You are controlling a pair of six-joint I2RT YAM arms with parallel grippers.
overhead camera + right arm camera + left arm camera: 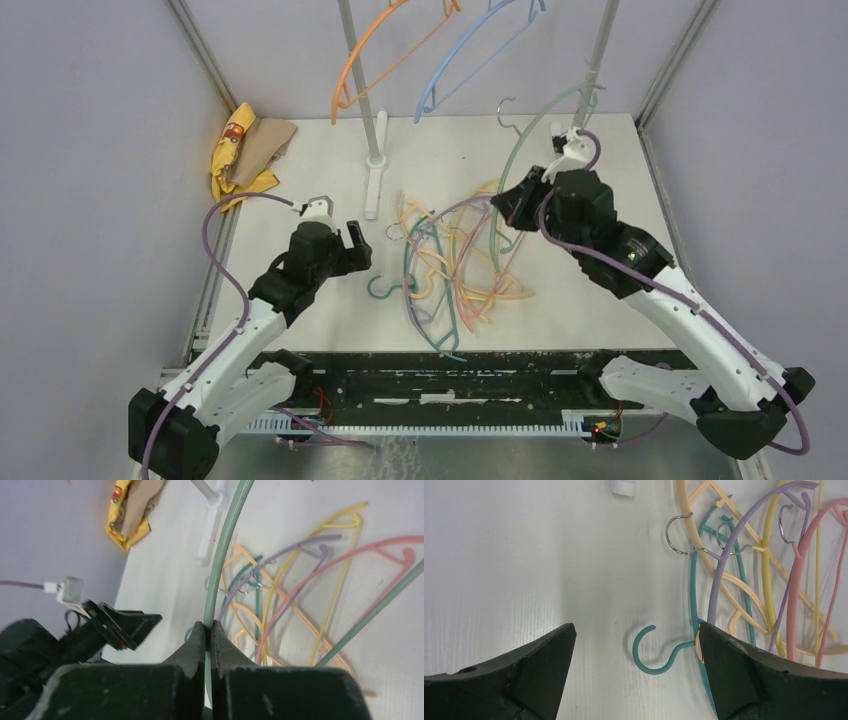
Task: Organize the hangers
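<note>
Hangers (455, 262) of thin coloured plastic lay tangled on the white surface (300, 180); the right gripper (209, 628) pinched a pale green hanger (225, 545) by its arm, while the left gripper (636, 630) gaped empty above a teal hook (634, 650).

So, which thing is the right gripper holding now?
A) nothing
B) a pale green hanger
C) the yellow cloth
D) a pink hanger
B: in the right wrist view, the right gripper is shut on the thin rod of the pale green hanger.
</note>
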